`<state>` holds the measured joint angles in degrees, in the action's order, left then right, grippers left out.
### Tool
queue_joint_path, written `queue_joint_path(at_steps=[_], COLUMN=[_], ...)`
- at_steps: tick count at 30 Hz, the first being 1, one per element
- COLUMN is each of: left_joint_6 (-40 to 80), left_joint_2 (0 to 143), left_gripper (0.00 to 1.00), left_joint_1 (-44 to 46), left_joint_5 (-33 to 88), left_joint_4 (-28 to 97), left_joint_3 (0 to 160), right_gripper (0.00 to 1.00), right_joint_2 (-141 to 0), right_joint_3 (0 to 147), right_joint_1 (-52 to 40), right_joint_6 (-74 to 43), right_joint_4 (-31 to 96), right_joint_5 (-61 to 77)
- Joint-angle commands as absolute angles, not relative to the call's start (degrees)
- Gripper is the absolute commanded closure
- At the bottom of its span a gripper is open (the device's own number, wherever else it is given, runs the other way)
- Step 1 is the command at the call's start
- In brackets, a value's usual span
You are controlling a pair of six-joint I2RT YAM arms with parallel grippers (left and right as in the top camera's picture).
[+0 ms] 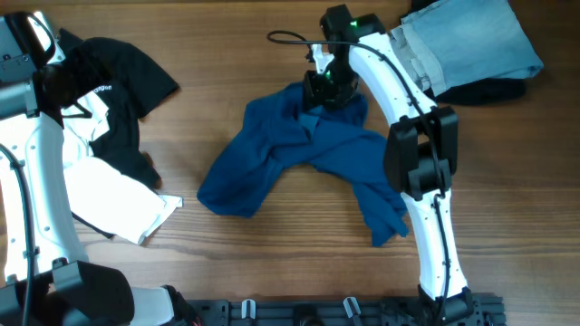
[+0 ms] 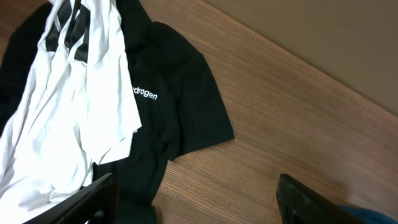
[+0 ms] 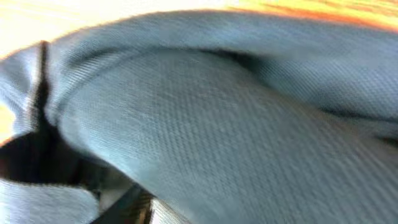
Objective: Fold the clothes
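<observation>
The deep-blue shirt (image 1: pixel 290 154) lies crumpled at the table's middle, its upper part bunched up toward my right gripper (image 1: pixel 328 86). The gripper sits on that bunch and is closing on it. The right wrist view is filled with blurred blue shirt fabric (image 3: pixel 217 124). The black tee (image 1: pixel 127 81) with small white lettering lies at the far left, also in the left wrist view (image 2: pixel 180 93). The white garment (image 1: pixel 100 190) with black marks lies partly over it (image 2: pixel 68 106). My left gripper (image 2: pixel 199 208) is open and empty above the tee's edge (image 1: pixel 68 86).
Folded light-blue jeans (image 1: pixel 471 41) lie at the back right on a dark garment (image 1: pixel 489 91). A black cable (image 1: pixel 285 36) loops behind the right gripper. Bare wood (image 2: pixel 280 124) lies between the tee and the blue shirt. A black rail (image 1: pixel 344 310) runs along the front edge.
</observation>
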<state>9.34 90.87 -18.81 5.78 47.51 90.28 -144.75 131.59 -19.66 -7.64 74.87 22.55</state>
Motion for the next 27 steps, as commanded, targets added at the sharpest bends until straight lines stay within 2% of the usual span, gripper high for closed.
queue_joint_path(at_steps=[1, 2, 3, 4, 5, 12, 20, 27], left_joint_6=[9.45, 9.45, 9.47, 9.47, 9.47, 9.45, 9.45, 9.45], left_joint_2=[91.26, 91.26, 91.31, 91.31, 91.31, 91.31, 91.31, 91.31], left_gripper=[0.18, 0.18, 0.18, 0.18, 0.18, 0.18, 0.18, 0.18], left_joint_1=[-19.14, -19.14, -19.14, -19.14, -19.14, -19.14, -19.14, -19.14], left_joint_5=[5.02, 5.02, 5.02, 5.02, 5.04, 5.02, 5.02, 5.02], left_joint_4=[47.31, 47.27, 47.13, 47.0, 46.92, 46.92, 46.96, 46.96], left_joint_3=[90.32, 90.32, 90.32, 90.32, 90.32, 90.32, 90.32, 90.32], right_gripper=[0.69, 0.73, 0.85, 0.92, 0.96, 0.96, 0.96, 0.94], right_joint_2=[-141.14, -140.7, -139.94, -139.48, -139.09, -138.41, -138.17, -138.37], right_joint_3=[131.87, 132.2, 132.46, 132.49, 132.49, 132.53, 132.53, 132.53], right_joint_1=[-20.69, -20.69, -20.82, -20.99, -21.28, -26.15, -39.53, -47.33], right_joint_6=[-9.06, -9.1, -9.15, -9.13, -9.13, -9.69, -16.38, -17.96], right_joint_4=[72.79, 72.31, 71.46, 71.05, 70.52, 65.69, 44.88, 36.12], right_joint_5=[24.53, 24.53, 24.56, 24.53, 24.53, 25.1, 27.46, 23.51])
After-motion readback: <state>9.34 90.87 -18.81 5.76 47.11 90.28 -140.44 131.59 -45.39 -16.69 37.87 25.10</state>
